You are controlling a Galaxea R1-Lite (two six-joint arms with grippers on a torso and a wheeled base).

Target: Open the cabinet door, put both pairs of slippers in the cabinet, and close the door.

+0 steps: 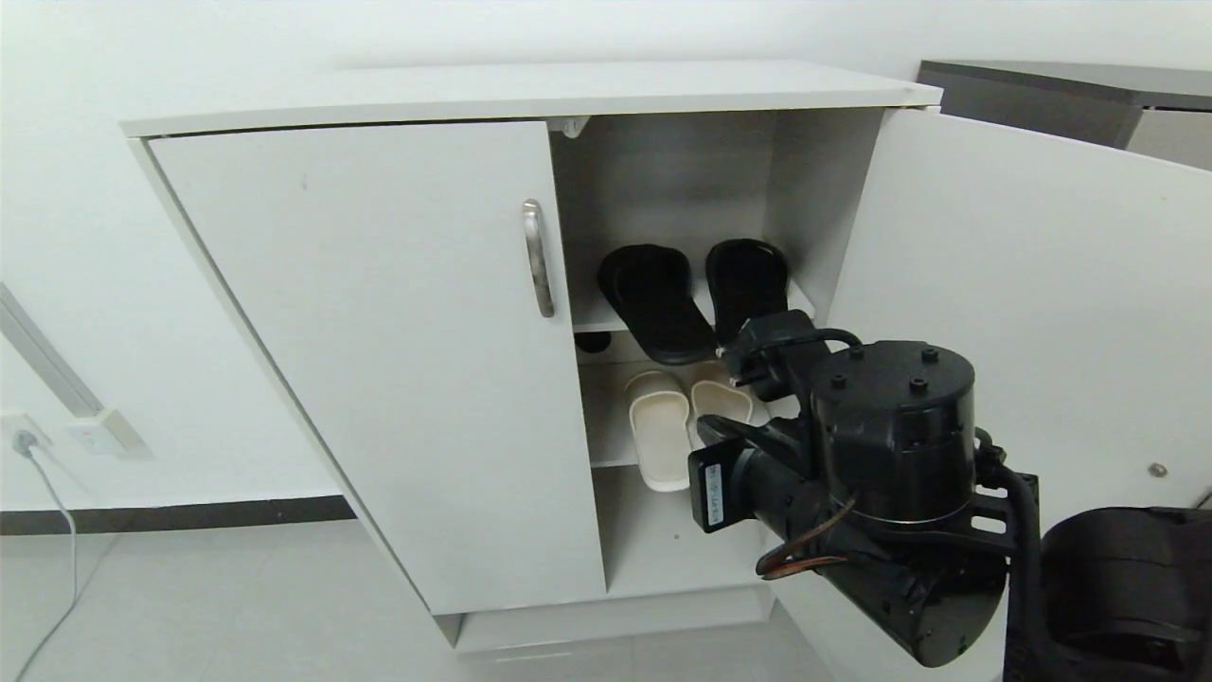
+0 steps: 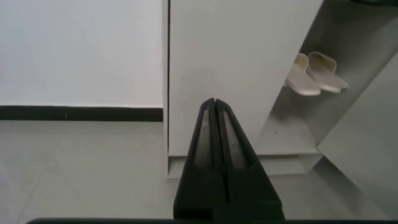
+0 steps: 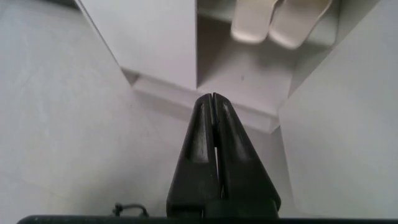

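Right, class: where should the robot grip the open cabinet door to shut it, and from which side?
Probably the open door by its free vertical edge, coming from the outer side: it stands swung wide, flat inner face showing, with no handle on that face.

Closed end effector (image 2: 215, 103) before white cabinet (image 2: 231, 56)

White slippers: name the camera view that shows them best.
Left wrist view: both white slippers show whole and unblocked. In the head view the right arm hides part of one; the right wrist view catches just their ends.
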